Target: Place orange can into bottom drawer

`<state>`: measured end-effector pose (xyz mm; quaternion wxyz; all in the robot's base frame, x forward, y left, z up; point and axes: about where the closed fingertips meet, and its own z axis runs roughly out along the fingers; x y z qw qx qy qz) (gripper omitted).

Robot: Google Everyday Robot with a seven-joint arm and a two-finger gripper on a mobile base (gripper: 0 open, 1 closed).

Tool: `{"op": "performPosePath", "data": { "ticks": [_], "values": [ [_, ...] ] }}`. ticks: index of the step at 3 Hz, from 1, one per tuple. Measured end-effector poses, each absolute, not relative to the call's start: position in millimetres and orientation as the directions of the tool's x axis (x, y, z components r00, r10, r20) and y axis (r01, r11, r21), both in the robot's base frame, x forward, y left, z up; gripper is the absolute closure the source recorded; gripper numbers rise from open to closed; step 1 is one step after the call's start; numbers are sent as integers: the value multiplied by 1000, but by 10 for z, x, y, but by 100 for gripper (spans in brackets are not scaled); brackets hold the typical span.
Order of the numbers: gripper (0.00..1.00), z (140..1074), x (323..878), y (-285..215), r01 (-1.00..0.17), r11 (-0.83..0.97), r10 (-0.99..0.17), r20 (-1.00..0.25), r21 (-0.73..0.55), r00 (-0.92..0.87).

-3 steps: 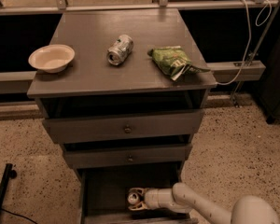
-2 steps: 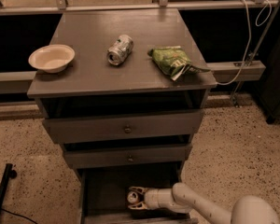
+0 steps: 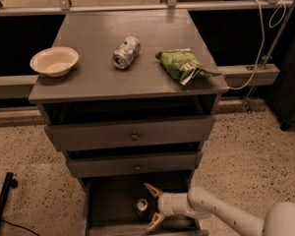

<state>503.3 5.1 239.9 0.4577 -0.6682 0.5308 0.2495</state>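
Note:
The orange can (image 3: 142, 205) stands upright inside the open bottom drawer (image 3: 108, 205), its silver top facing up. My gripper (image 3: 153, 207) is inside the same drawer just right of the can, its two pale fingers spread wide, one above and one below, with the can free between and left of them. The white arm reaches in from the lower right.
On the cabinet top lie a silver-green can (image 3: 126, 52) on its side, a cream bowl (image 3: 54, 61) at the left and a green chip bag (image 3: 183, 65) at the right. Two shallower knobbed drawers (image 3: 132, 135) sit above. A black stand (image 3: 1, 203) is at the lower left.
The gripper has let go of the can: its fingers opened wide and drew slightly right, leaving the can standing in the drawer.

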Motion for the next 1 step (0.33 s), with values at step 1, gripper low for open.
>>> {"op": "performPosePath", "data": {
  "ticks": [1],
  "values": [
    [0, 2472, 4996, 81, -936, -33, -477, -817, -351, 323]
  ]
}}
